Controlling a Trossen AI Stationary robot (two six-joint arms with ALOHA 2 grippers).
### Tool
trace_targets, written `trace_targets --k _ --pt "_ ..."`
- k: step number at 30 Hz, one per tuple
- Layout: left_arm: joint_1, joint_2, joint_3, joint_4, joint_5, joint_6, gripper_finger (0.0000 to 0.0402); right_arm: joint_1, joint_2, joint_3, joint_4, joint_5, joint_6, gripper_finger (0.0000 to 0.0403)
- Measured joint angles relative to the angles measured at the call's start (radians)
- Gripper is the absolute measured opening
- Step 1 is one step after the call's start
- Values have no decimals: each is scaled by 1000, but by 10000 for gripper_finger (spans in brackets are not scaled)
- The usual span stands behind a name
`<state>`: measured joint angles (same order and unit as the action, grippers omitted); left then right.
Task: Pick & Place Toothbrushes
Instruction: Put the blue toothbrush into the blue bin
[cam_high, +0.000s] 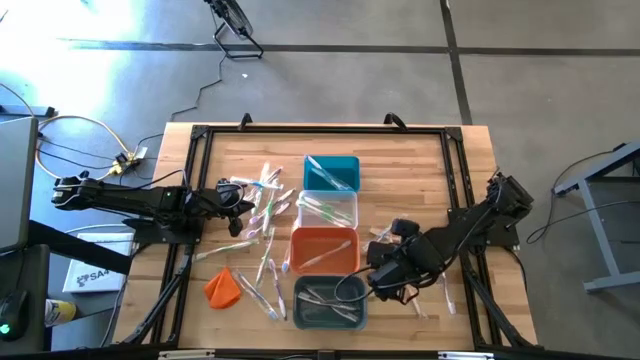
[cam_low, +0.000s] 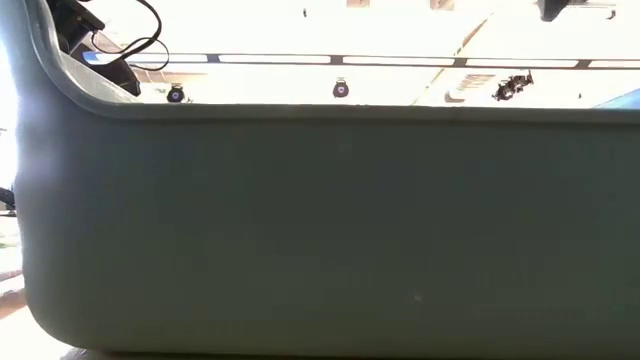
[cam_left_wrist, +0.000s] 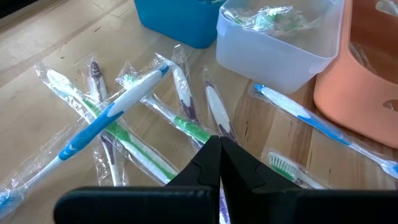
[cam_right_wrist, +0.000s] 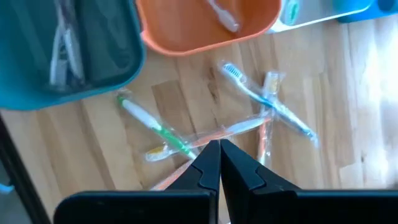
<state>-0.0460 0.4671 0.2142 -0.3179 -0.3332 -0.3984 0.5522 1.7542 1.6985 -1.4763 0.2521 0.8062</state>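
Your toothbrushes (cam_high: 262, 215) lie scattered left of centre on the wooden table (cam_high: 420, 170), with a few more at lower right and some inside the four bins (cam_high: 326, 240) running down the middle. Your left gripper (cam_high: 243, 200) hangs over the pile, fingers pressed together, holding nothing. Your right gripper (cam_high: 377, 268), also closed and empty, sits beside the bottom bins. Grey concrete floor (cam_high: 520, 90) surrounds the table.

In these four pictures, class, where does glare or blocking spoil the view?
High view: sunlight washes out the floor at the upper left. Low view: a dark bin wall blocks nearly everything, and the room above it is overexposed. Right wrist view: glare whitens the table at one edge.
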Motion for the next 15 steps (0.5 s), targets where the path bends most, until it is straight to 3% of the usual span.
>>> trace_targets --k 7,15 --pt "0 0 0 0 0 0 0 -7 -40 -85 38 -6 0 3" --pt "0 0 0 0 0 0 0 -36 -108 -311 267 -90 -28 3"
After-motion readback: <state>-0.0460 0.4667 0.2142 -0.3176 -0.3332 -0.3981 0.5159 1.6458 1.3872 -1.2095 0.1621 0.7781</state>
